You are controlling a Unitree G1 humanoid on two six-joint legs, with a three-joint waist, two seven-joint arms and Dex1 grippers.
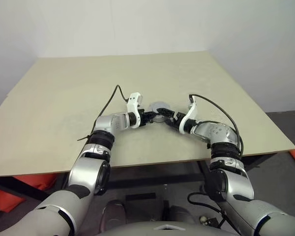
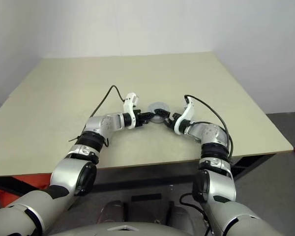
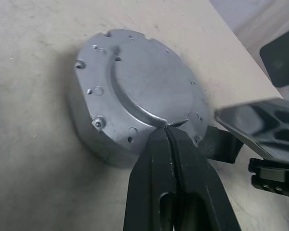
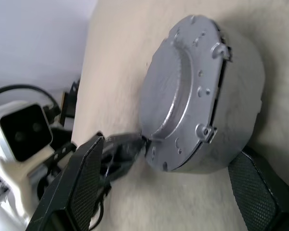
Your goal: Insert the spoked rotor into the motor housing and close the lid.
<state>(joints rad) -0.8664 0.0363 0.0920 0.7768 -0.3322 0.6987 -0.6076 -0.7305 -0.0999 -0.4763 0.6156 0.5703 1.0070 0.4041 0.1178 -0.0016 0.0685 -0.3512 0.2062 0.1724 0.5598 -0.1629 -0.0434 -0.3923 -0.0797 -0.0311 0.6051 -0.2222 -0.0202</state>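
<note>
Sitting mid-table (image 1: pixel 64 98), the lidded motor housing (image 3: pixel 86 130) has the left gripper (image 3: pixel 169 131), fingers pressed together, touching its lid (image 3: pixel 144 91), while the right gripper (image 4: pixel 168 187) straddles it with fingers spread wide.

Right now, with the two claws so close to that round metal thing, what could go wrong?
1. The shut left claw presses its tips on the grey round notched lid, near the edge; it could slide off or tip the lid.
2. The open right claw straddles the round silver motor housing; closing unevenly could shove it along the beige table.
3. The claws sit close together and might bump.
</note>
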